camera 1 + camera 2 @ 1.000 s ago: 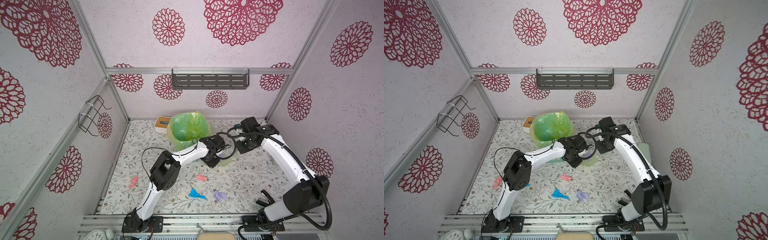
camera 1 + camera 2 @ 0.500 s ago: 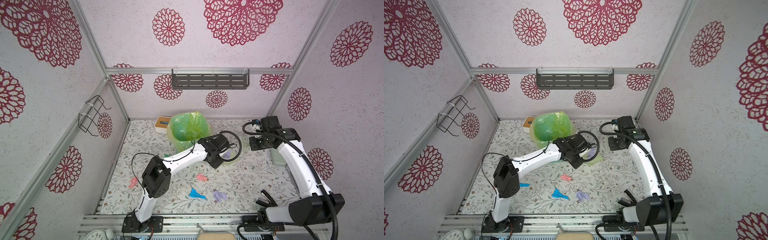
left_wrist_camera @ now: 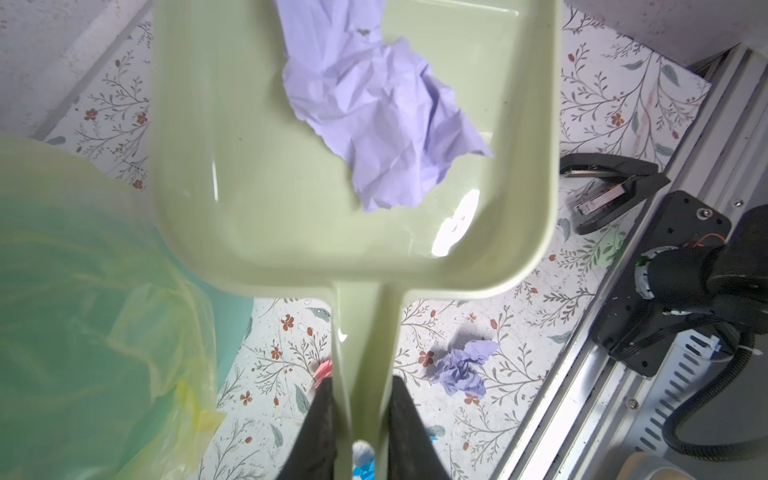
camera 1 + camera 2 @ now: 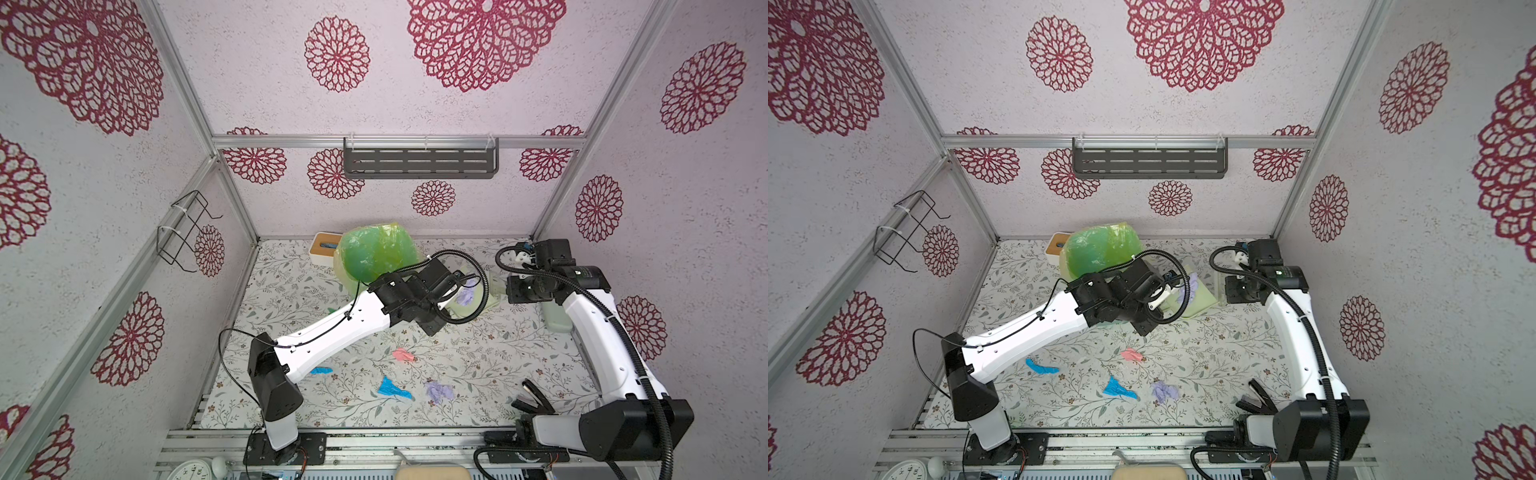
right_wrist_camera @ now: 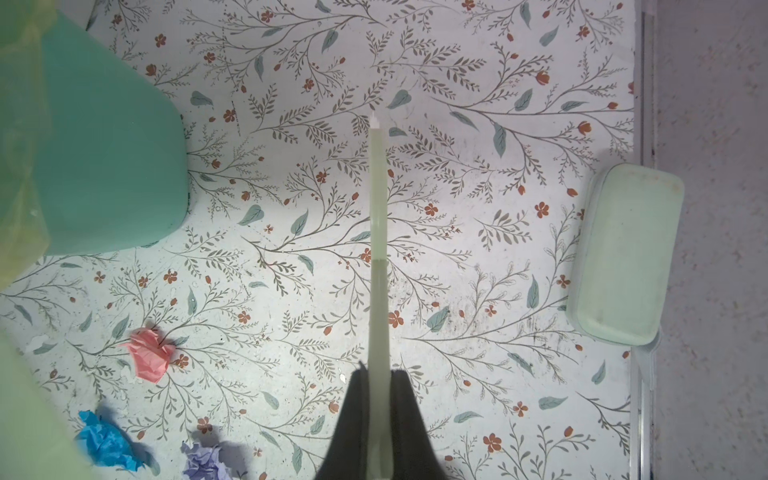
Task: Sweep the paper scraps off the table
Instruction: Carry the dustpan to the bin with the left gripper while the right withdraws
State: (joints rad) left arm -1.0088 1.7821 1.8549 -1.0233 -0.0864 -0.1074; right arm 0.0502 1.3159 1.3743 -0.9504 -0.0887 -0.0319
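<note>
My left gripper (image 3: pixel 361 399) is shut on the handle of a pale green dustpan (image 3: pixel 291 187), which carries a crumpled lilac paper scrap (image 3: pixel 374 112). In both top views the dustpan (image 4: pixel 478 307) (image 4: pixel 1200 299) hangs beside the green bin (image 4: pixel 376 253). My right gripper (image 5: pixel 379 382) is shut on a thin pale green sweeping tool (image 5: pixel 378 249) and stands to the right of the dustpan (image 4: pixel 508 291). On the table (image 4: pixel 478 365) lie a pink scrap (image 4: pixel 404 356), a blue scrap (image 4: pixel 392 388), a lilac scrap (image 4: pixel 439 390) and another blue scrap (image 4: pixel 321 370).
The lined bin (image 4: pixel 1100 249) stands at the back, with a small wood-topped box (image 4: pixel 324 247) to its left. A pale green lidded container (image 4: pixel 557 318) lies by the right wall. A black stapler (image 4: pixel 534 395) sits at the front right near the rail.
My right gripper has drawn back to the right, away from the dustpan, with its tool. My left arm has swung its elbow leftward while keeping the dustpan and lilac scrap near the bin.
</note>
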